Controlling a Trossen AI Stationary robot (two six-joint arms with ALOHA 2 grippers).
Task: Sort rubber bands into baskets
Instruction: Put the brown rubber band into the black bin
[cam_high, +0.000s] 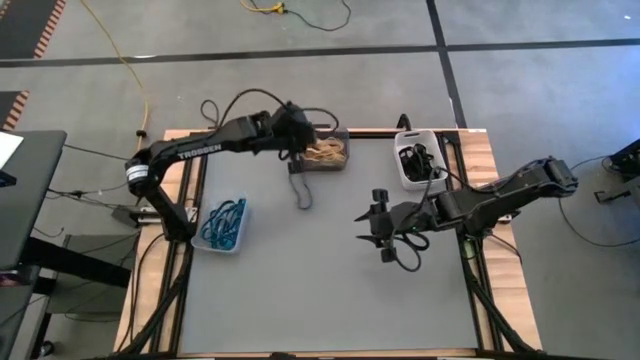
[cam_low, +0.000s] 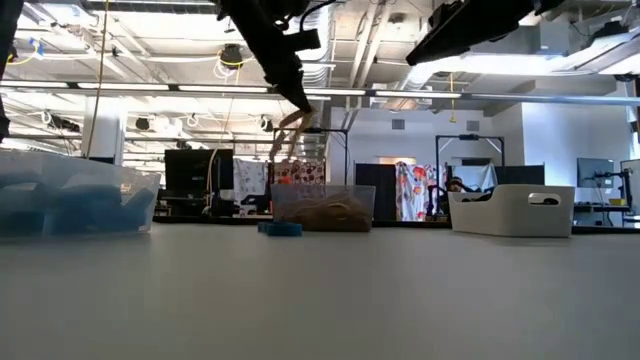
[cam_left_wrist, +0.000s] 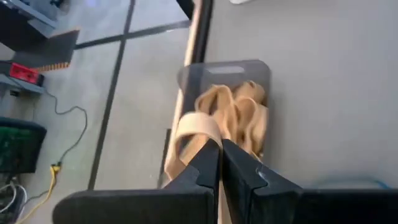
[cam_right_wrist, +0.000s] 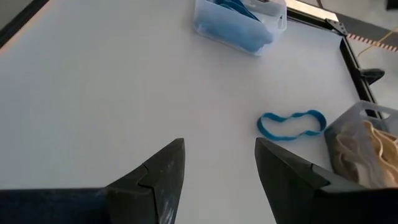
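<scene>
I see a tan rubber band (cam_left_wrist: 196, 127), flat and floppy, pinched in my left gripper (cam_left_wrist: 220, 163) above the dark grey basket (cam_left_wrist: 225, 70), which is heaped w/ tan bands. One blue band (cam_right_wrist: 291, 124) lies loose on the table (cam_high: 330, 280) just beside it. Right gripper (cam_right_wrist: 219, 163) hovers mid-table, fingers apart, empty.
</scene>
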